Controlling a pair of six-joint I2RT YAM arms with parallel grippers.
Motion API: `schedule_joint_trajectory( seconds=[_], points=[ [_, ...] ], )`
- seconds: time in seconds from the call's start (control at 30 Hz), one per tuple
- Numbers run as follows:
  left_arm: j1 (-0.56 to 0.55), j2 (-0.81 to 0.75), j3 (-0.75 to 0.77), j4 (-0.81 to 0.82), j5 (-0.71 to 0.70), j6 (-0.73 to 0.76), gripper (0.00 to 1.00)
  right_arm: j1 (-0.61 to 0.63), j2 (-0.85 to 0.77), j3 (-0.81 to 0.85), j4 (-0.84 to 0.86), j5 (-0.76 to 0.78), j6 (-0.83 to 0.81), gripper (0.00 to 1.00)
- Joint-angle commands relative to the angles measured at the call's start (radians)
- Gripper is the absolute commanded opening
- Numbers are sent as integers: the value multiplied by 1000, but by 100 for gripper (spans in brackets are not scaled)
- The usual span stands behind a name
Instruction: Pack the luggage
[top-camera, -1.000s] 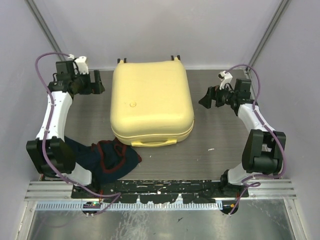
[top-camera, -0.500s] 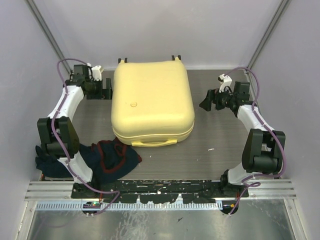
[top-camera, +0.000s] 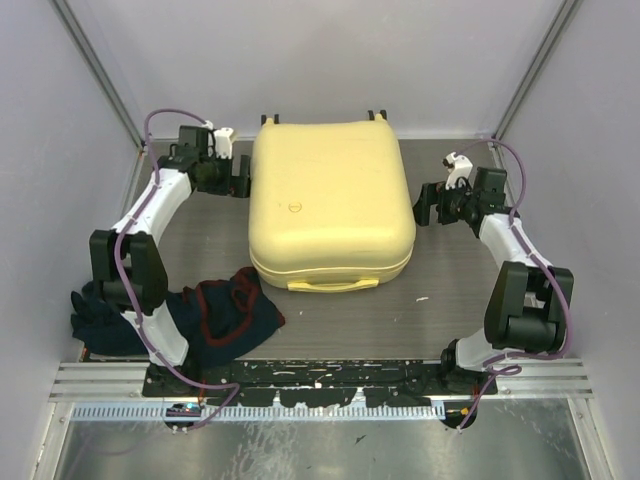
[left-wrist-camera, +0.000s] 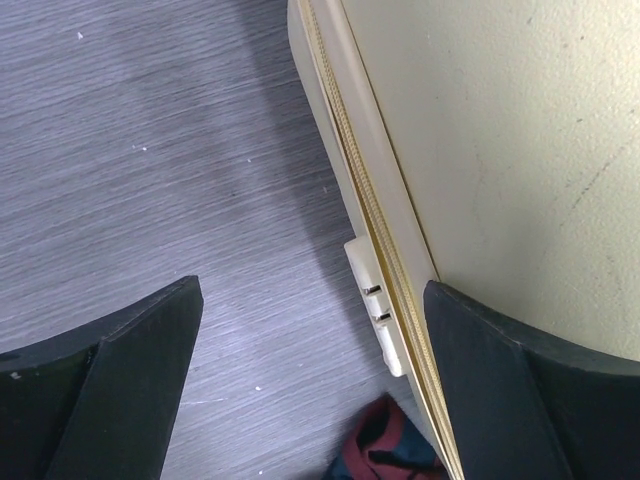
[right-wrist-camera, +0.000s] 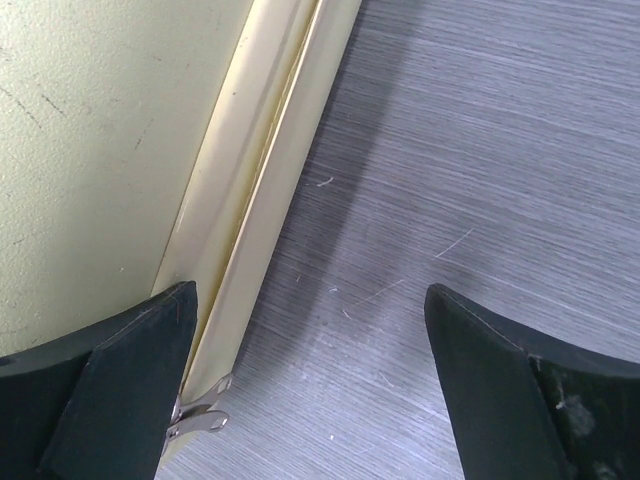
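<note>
The luggage (top-camera: 330, 200) is a pale yellow hard-shell suitcase lying flat and closed in the middle of the table, its handle (top-camera: 333, 284) facing the near edge. My left gripper (top-camera: 240, 178) is open at its left side. In the left wrist view the left gripper (left-wrist-camera: 310, 385) straddles the zipper seam (left-wrist-camera: 372, 215), with one finger (left-wrist-camera: 520, 390) over the shell (left-wrist-camera: 500, 140). My right gripper (top-camera: 425, 205) is open at the case's right side. In the right wrist view the right gripper (right-wrist-camera: 310, 375) stands beside the shell edge (right-wrist-camera: 250, 190), a metal zipper pull (right-wrist-camera: 195, 415) by its left finger.
A heap of dark blue and red clothes (top-camera: 225, 315) lies on the table near the left arm's base, and its edge shows as cloth (left-wrist-camera: 385, 450) in the left wrist view. Two small black wheels (top-camera: 268, 120) stick out at the case's far edge. Grey walls close in the table.
The left arm has swung right against the suitcase's left side, and the suitcase has slid to the right. The right gripper has drawn back a little to the right.
</note>
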Motion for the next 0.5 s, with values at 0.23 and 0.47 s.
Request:
schedule_joint_trajectory(
  seconds=[0.23, 0.47],
  points=[
    [127, -3, 325, -390, 124, -15, 98, -164, -52, 181, -147, -79, 9, 100],
    [253, 3, 462, -555, 104, 34, 98, -281, 46, 393, -306, -119, 2, 100]
  ],
)
